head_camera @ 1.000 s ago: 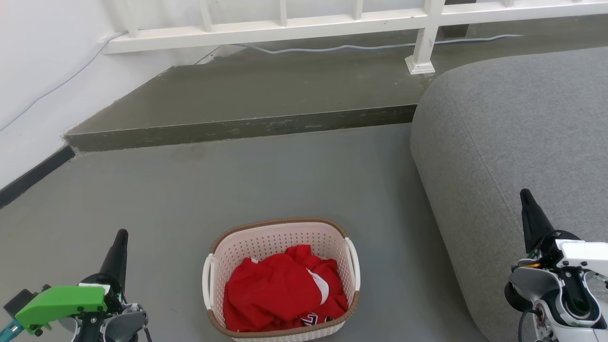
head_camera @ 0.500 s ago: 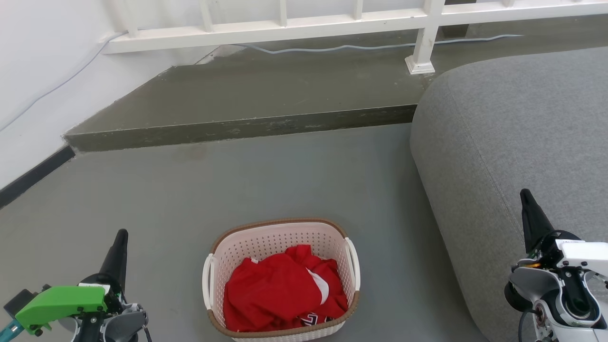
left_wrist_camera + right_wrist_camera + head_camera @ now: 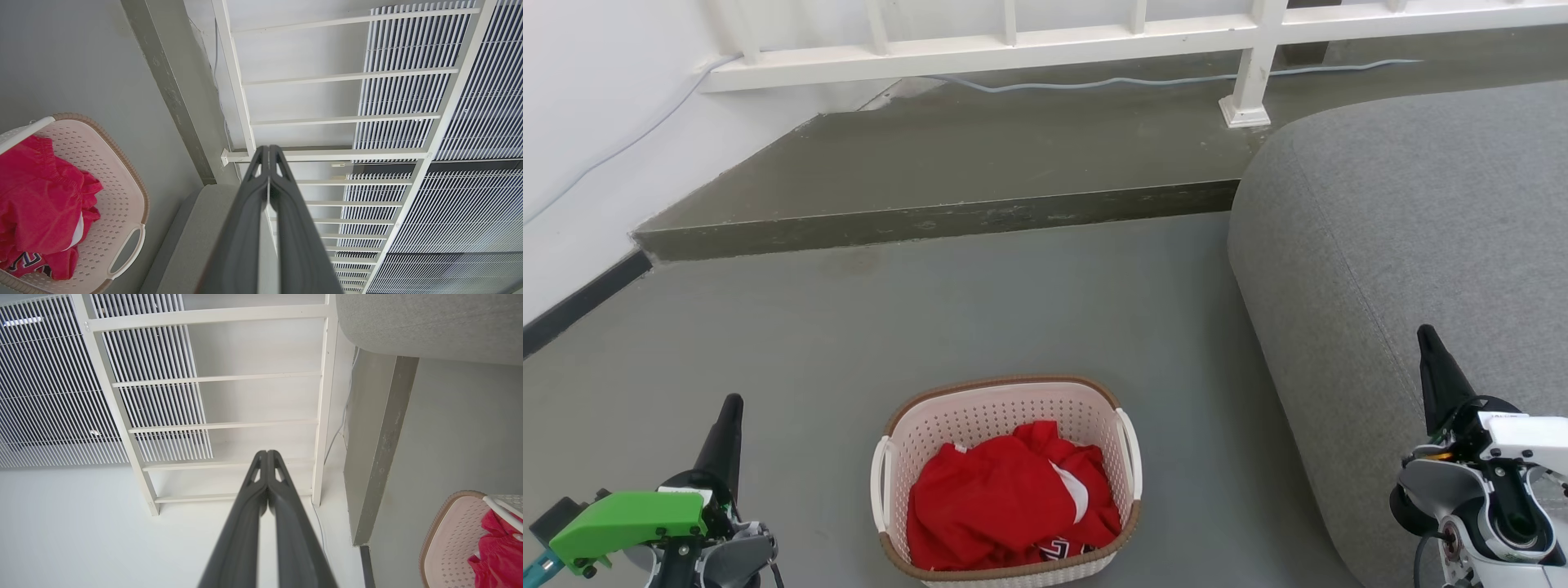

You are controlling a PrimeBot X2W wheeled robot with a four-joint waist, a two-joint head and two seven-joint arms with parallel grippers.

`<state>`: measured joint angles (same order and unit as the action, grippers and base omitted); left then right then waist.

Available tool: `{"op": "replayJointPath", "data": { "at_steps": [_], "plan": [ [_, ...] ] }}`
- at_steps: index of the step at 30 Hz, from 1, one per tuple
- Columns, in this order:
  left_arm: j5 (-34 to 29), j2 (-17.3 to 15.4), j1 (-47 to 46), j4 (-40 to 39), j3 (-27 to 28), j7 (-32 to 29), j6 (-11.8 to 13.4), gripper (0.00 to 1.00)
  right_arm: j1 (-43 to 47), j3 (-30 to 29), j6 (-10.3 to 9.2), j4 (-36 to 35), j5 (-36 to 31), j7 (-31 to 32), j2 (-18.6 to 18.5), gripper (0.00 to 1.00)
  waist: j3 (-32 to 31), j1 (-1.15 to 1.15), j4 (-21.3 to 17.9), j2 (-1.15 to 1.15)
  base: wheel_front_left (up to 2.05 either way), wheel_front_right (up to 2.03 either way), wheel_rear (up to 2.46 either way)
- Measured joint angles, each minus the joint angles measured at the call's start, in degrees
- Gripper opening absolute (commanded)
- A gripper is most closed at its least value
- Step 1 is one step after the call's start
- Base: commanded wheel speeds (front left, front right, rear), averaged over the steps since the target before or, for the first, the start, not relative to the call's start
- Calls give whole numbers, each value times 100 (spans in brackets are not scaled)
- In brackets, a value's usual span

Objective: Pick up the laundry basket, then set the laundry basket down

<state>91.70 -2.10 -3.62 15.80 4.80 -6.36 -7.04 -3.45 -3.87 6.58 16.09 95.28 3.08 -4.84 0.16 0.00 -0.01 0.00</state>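
Sitting on the floor (image 3: 1013, 310) at 6 o'clock, the basket (image 3: 1005, 412) holds red cloth (image 3: 1005, 498). Left gripper (image 3: 732, 402) at 8 o'clock and right gripper (image 3: 1423, 331) at 4 o'clock hang clear of it, fingers pressed together.

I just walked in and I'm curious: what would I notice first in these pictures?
The bright red clothing jumps out, heaped inside the cream laundry basket on the grey floor near the bottom middle of the head view. A big grey sofa sits to its right.
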Motion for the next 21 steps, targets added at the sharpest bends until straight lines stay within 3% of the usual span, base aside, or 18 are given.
{"op": "replayJointPath", "data": {
  "at_steps": [21],
  "plan": [
    [0, 0, 0, 0, 0, 0, 0, 0, 0, -16, 5, -3, -1, 8, 16, 0, 1, 0, 0, 0, 0, 0, 0]
  ]
}}
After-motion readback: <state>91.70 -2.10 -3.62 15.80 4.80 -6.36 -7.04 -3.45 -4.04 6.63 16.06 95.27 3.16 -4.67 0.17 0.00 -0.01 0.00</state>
